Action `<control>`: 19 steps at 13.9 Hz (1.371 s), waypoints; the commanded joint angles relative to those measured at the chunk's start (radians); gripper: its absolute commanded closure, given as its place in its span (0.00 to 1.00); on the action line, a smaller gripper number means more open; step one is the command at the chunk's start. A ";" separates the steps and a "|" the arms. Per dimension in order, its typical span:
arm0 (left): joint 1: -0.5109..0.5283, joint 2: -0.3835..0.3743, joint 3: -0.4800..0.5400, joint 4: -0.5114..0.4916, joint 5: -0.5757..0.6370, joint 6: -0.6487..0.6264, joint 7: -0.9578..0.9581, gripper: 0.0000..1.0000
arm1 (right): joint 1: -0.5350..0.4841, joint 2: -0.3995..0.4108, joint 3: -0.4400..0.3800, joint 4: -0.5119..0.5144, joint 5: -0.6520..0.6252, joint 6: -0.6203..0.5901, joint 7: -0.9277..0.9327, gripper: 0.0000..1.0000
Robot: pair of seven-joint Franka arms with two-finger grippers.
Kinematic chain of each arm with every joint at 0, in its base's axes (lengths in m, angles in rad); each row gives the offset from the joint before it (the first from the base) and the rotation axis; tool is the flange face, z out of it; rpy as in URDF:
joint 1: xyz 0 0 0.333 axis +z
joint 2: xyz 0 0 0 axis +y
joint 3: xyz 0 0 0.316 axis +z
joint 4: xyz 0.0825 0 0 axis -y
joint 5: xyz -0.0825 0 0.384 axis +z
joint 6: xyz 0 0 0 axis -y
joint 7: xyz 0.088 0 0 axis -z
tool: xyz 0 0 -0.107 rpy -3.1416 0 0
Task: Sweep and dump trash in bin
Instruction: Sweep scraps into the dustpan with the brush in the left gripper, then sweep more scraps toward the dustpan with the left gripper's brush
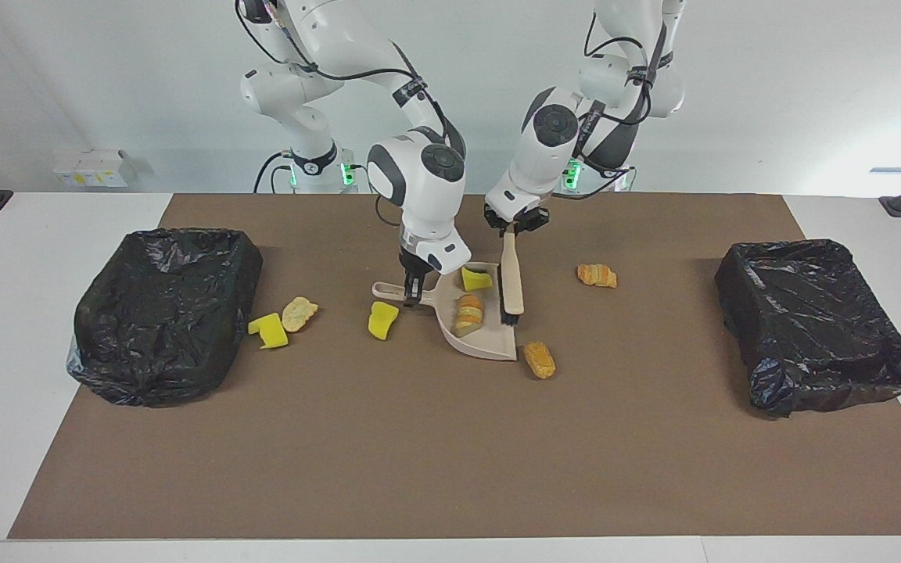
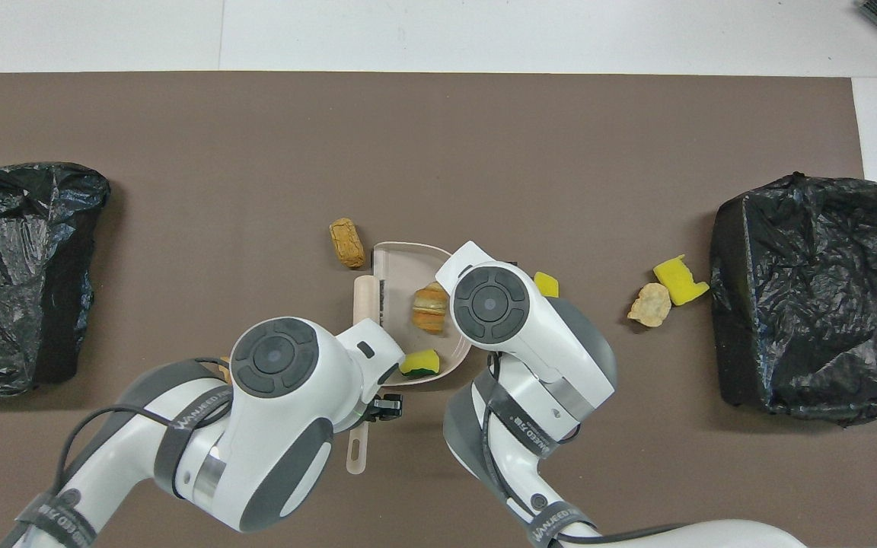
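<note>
Croissant (image 1: pixel 597 275): unswept, nearest the robots.
Left gripper (image 1: pixel 515 228): clamped on brush (image 1: pixel 511 288), bristles at dustpan (image 1: pixel 489 338) mouth.
Right gripper (image 1: pixel 414 291): clamped on dustpan handle; keep the lip flat.
Swept: sponge (image 1: pixel 475 278), pastry (image 1: pixel 468 312) inside.
Missed: brown pastry (image 1: pixel 539 360), just outside the lip; sweep it next.
</note>
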 commanded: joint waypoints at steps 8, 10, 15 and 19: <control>0.277 -0.141 -0.001 -0.091 0.035 -0.415 -0.158 1.00 | 0.002 0.024 0.003 0.003 -0.016 -0.001 0.017 1.00; 0.290 -0.175 -0.001 -0.139 0.035 -0.413 -0.254 1.00 | 0.005 0.022 0.003 0.009 -0.047 -0.033 0.017 1.00; 0.271 -0.264 -0.008 -0.278 0.035 -0.244 -0.319 1.00 | 0.005 0.019 0.003 0.005 -0.059 -0.033 0.015 1.00; 0.225 -0.223 -0.010 -0.274 0.027 -0.087 -0.312 1.00 | 0.005 0.019 0.003 0.003 -0.059 -0.032 0.017 1.00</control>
